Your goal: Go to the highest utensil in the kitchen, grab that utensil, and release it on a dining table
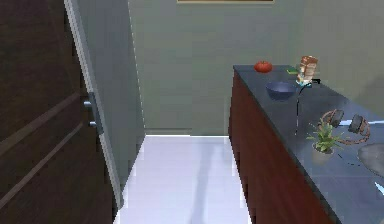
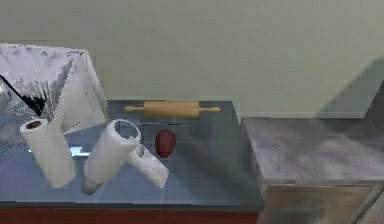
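Arm side view looks onto a blue-grey surface [image 2: 215, 150] against a pale green wall; the tool's state cannot be told. A wooden rolling pin [image 2: 172, 108], the plainest utensil here, lies flat at the back of the surface, close along the wall. Just in front of it sits a small dark red oval thing [image 2: 166, 142], apart from the pin. Toward this view's left stand two white paper rolls: one [image 2: 112, 153] leans, and the other [image 2: 48, 152] stands nearer the left edge. A shorter white thing [image 2: 150, 165] lies at the foot of the leaning roll. Behind the rolls rises a crumpled silvery thing [image 2: 60, 80] with thin dark lines at its left side, too unclear to name. On this view's right a lower grey-brown top [image 2: 310, 150] adjoins the surface.

Forward view shows a dark door [image 1: 40, 120] on its left, white floor [image 1: 180, 180] ahead and a red-fronted cabinet [image 1: 265, 150] along its right. On the cabinet's blue top sit a red tomato [image 1: 262, 66], a blue bowl [image 1: 281, 90] and a small green plant [image 1: 323, 135].
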You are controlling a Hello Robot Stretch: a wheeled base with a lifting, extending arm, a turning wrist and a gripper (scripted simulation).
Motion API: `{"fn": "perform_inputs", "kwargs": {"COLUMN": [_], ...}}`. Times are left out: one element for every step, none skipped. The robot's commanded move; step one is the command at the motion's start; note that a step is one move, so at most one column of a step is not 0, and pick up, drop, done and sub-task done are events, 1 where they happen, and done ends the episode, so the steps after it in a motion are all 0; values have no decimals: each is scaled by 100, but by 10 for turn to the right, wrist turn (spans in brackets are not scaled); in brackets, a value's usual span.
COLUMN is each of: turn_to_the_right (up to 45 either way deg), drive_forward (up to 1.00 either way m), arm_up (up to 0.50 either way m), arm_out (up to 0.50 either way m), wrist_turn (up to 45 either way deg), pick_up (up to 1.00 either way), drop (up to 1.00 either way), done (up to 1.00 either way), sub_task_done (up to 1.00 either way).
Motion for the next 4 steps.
{"fn": "perform_inputs", "kwargs": {"turn_to_the_right": [0,0,0,0], "drive_forward": [0,0,0,0], "arm_up": [38,0,0,0], "arm_out": [0,48,0,0], "wrist_turn": [0,0,450,450], "pick_up": [0,0,0,0], "drop": [0,0,0,0], "done": [0,0,0,0], "sub_task_done": [0,0,0,0]}}
